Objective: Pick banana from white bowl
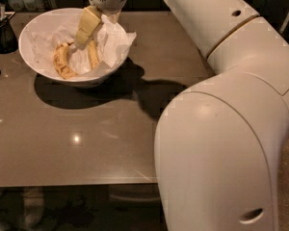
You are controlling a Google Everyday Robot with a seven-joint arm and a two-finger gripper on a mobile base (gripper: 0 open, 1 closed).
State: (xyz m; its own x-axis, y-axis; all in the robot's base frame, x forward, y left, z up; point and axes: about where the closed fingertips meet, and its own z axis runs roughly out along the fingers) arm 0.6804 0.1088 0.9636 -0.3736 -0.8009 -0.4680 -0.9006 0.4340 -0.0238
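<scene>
The white bowl [38,30] stands at the table's far left, lined with crumpled white paper. Two bananas lie in it. The slim, nearly straight banana [93,56] lies right of centre. A thicker curved banana [61,61] lies to its left. My gripper [90,42] reaches down into the bowl from above. It is open, and its pale near finger [88,25] stands just above and left of the slim banana. The far finger is mostly hidden. Nothing is held.
A dark cup-like container [1,32] stands at the left edge beside the bowl. The brown table [86,129] extends toward me, with its front edge near the bottom. My large white arm [221,129] fills the right side.
</scene>
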